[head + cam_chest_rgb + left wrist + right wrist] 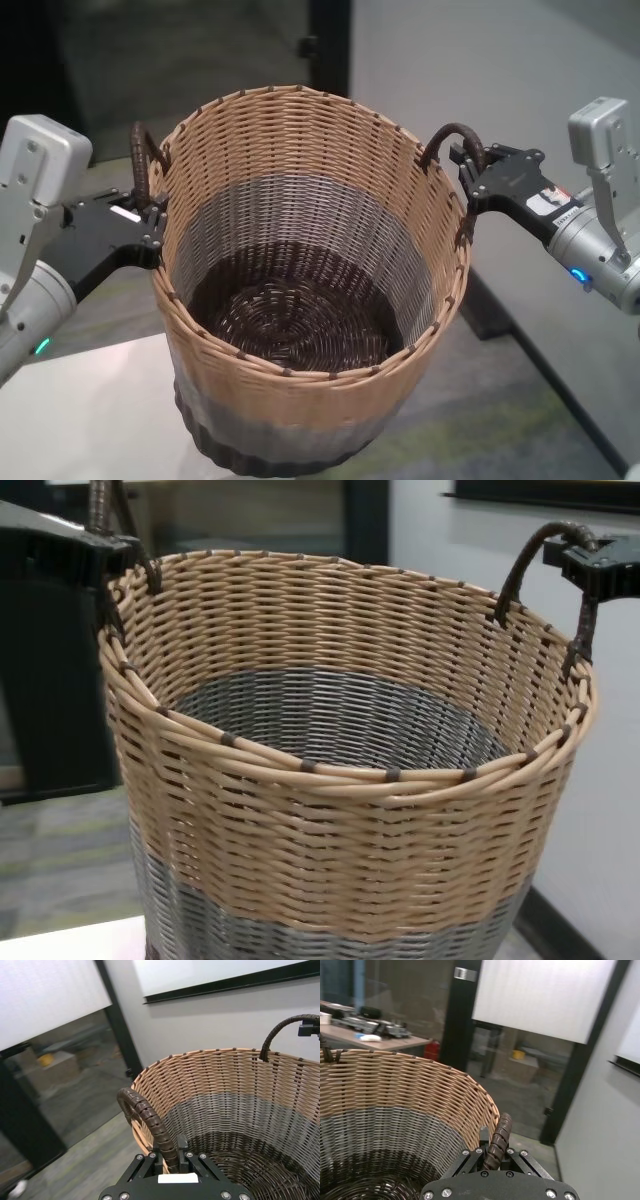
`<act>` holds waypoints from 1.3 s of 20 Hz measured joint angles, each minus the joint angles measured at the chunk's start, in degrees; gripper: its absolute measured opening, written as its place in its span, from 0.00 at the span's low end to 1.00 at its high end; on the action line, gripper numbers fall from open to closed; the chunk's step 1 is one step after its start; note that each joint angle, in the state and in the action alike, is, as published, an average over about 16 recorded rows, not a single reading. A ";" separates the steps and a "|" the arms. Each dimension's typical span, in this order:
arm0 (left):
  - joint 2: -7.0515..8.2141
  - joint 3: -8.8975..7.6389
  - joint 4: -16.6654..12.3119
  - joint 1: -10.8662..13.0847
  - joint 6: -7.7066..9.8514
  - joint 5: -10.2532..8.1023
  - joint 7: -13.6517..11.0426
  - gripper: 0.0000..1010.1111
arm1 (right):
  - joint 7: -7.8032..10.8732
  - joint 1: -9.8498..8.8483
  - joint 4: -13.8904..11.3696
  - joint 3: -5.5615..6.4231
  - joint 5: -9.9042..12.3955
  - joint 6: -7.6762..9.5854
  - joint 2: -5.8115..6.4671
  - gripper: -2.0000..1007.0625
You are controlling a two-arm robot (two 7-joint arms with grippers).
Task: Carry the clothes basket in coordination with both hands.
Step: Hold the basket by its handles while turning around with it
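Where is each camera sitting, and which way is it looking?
Head view: up high, looking down into the basket; the left gripper and right gripper show, each shut on a handle.
Chest view: lower, facing the basket's side; parts of both grippers at the top corners.
Left wrist view: on the left arm, looking across the basket over the left handle.
Right wrist view: on the right arm, looking over the right handle.
All four views share the basket.

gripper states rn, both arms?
Left gripper: closed on the clothes basket's left loop handle.
Right gripper: closed on the right loop handle.
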 joint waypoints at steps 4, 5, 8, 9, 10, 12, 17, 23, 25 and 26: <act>0.00 0.00 0.00 0.00 0.00 0.00 0.00 0.18 | 0.00 0.00 0.00 0.00 0.00 0.00 0.00 0.11; 0.00 0.00 0.00 0.00 0.00 0.00 0.00 0.18 | 0.00 0.00 0.00 0.00 0.00 0.00 0.00 0.11; 0.00 0.00 0.00 0.00 0.00 0.00 0.00 0.18 | 0.00 0.00 0.00 0.00 0.00 0.00 0.00 0.11; 0.00 0.00 0.00 0.00 0.00 0.00 0.00 0.18 | 0.00 0.00 0.00 0.00 0.00 0.00 0.00 0.11; 0.00 0.00 0.00 0.00 0.00 0.00 0.00 0.18 | 0.00 0.00 0.00 0.00 0.00 0.00 0.00 0.11; 0.00 0.00 0.00 0.00 0.00 0.00 0.00 0.18 | 0.00 0.00 0.00 0.00 0.00 0.00 0.00 0.11; 0.00 0.00 0.00 0.00 0.00 0.00 0.00 0.18 | 0.00 0.00 0.00 0.00 0.00 0.00 0.00 0.11; 0.00 0.00 0.00 0.00 0.00 0.00 0.00 0.18 | 0.00 0.00 0.00 0.00 0.00 0.00 0.00 0.11; 0.00 0.00 0.00 0.00 0.00 0.00 0.00 0.18 | 0.00 0.00 0.00 0.00 0.00 0.00 0.00 0.11; 0.00 0.00 0.00 0.00 0.00 0.00 0.00 0.18 | 0.00 0.00 0.00 0.00 0.00 0.00 0.00 0.11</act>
